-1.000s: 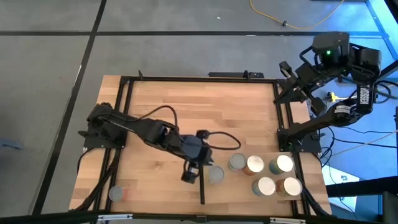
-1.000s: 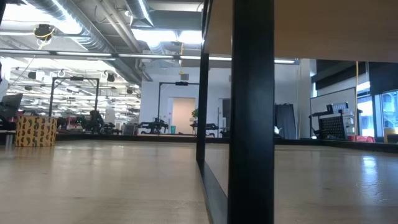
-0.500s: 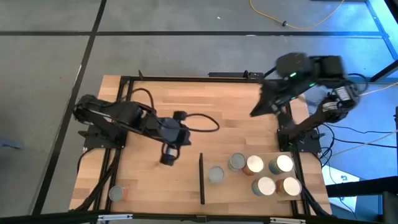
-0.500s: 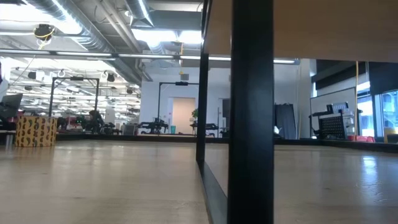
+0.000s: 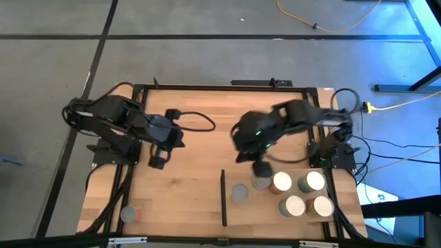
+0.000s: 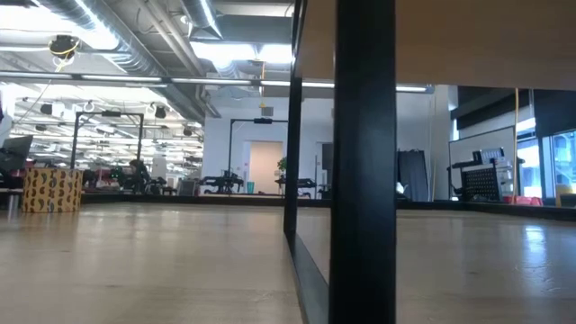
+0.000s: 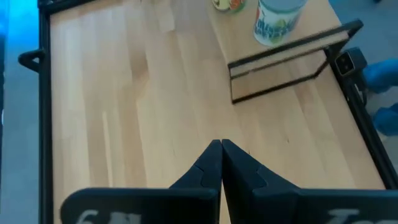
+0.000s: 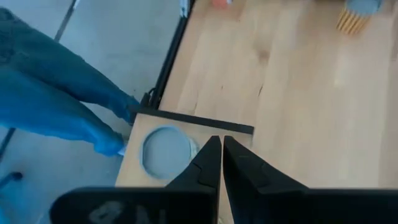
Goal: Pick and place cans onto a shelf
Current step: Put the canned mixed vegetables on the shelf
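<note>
Now six cans stand on the shelf [image 5: 298,213], the pale panel at the table's near right, bounded on its left by a thin black strip [image 5: 223,198]. The leftmost silver-topped can [image 5: 239,193] sits just right of that strip; a second ago it already stood there, with the left gripper [image 5: 158,162] off to its left. Further right come another silver-topped can [image 5: 260,182], partly under the right arm, then a golden-bodied can [image 5: 281,182], two teal-bodied cans [image 5: 313,181], and a golden-bodied one at the far right [image 5: 322,205], all four white-topped. One more can [image 5: 129,214] waits alone at the table's near left corner, well apart from the shelf.

Since then the left gripper has pulled back toward the left side of the table, its fingers [image 7: 211,163] pressed together on nothing. Meanwhile the right gripper [image 5: 260,167] has swung in from beyond the right edge to hover above the shelf's cans; its fingers [image 8: 210,158] also meet, empty.

By my reading, the placement is finished and only the corner can and a yellow-patterned one under the left arm remain to fetch.
</note>
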Robot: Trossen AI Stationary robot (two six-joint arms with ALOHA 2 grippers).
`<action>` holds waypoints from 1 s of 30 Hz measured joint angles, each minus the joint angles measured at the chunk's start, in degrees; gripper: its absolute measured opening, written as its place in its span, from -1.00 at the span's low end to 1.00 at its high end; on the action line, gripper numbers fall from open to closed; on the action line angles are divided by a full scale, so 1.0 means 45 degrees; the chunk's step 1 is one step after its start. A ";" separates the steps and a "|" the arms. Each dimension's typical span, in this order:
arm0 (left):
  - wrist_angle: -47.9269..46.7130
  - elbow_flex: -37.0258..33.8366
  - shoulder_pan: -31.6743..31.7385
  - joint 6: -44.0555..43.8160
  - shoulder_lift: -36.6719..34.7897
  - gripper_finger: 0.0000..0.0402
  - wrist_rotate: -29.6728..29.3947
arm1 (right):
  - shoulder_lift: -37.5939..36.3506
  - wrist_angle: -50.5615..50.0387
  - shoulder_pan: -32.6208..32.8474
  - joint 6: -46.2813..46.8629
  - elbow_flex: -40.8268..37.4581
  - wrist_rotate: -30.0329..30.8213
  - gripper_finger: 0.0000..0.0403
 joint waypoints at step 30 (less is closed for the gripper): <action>-0.1393 0.0010 -0.0094 0.1334 -0.0831 -1.00 0.1835 | 0.3368 0.0630 0.1156 0.5047 -0.0015 0.0285 -0.90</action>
